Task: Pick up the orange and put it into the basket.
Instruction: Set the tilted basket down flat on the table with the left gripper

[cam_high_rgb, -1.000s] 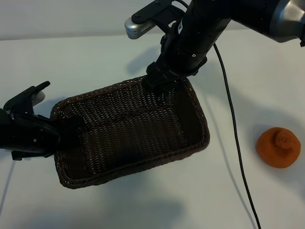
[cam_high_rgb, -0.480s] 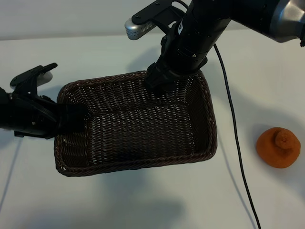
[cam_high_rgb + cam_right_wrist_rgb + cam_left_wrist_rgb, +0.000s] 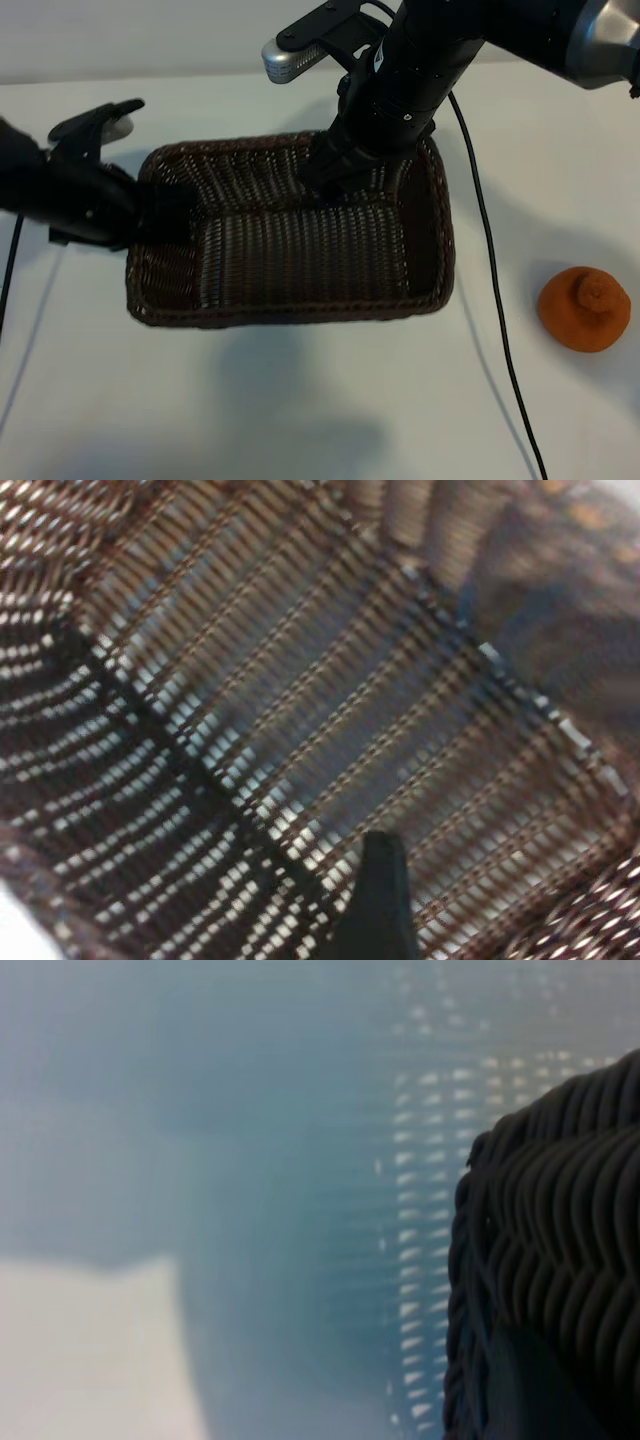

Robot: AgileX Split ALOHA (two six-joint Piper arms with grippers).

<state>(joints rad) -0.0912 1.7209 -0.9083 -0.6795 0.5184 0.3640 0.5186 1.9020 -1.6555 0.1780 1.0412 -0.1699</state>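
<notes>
- The orange [image 3: 585, 308] sits alone on the white desk [image 3: 300, 410], at the right side of the exterior view, its small knob turned upward.
- It is well apart from both hands, and nothing touches it.
- A black cable [image 3: 497, 300] runs across the desk between the orange and the basket [image 3: 290, 300].
- The basket stands near the middle of the desk, well to the left of the orange, its inside holding no fruit.
- The right hand [image 3: 335, 175] hovers above the basket near its far wall, fingers spread wide and gripping nothing; the right wrist view shows only wicker weave and one dark fingertip [image 3: 378, 905].
- The left hand [image 3: 160, 215] is at the basket's left end, pinching the basket's wall; the braided rim fills the edge of the left wrist view.
</notes>
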